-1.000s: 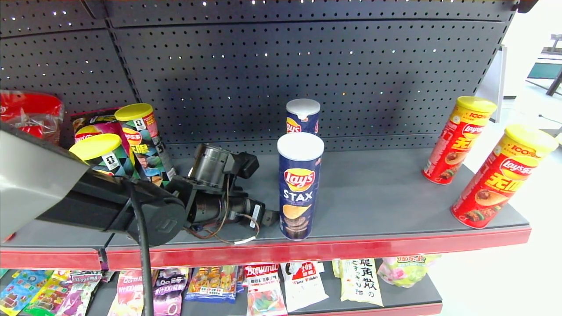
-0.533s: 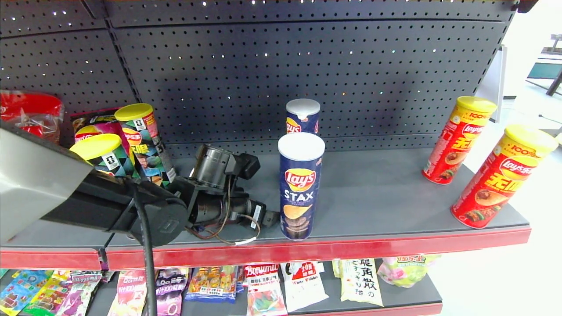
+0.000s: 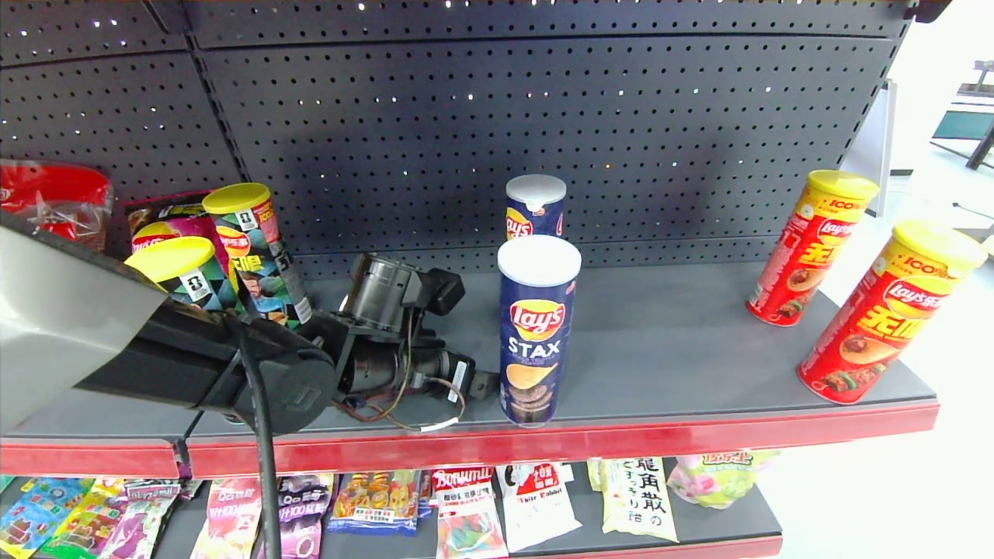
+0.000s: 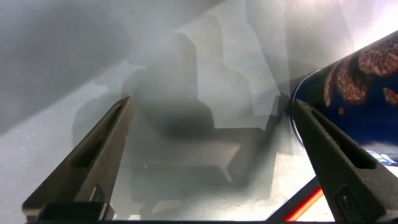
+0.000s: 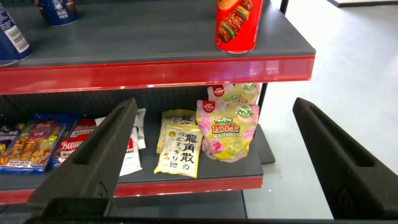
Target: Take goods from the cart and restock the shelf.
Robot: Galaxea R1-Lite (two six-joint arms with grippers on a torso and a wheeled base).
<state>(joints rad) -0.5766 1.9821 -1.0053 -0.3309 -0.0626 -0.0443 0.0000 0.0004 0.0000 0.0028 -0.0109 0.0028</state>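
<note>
Front blue can (image 3: 536, 330) stands on shelf (image 3: 699, 365); left gripper (image 4: 210, 106) beside it, jaws apart, right gripper (image 5: 214, 102) likewise. Placing seems done. Next: back out without tipping it.

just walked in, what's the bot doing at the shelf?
Restocking. The left arm reaches over the grey shelf, and its left hand is open with nothing between the fingers, right beside the front blue chips can. That can stands upright near the shelf's red front edge; whether they touch can't be judged. A second blue can stands behind it. The right hand is open and empty, facing the snack bags on the lower shelf.
</note>
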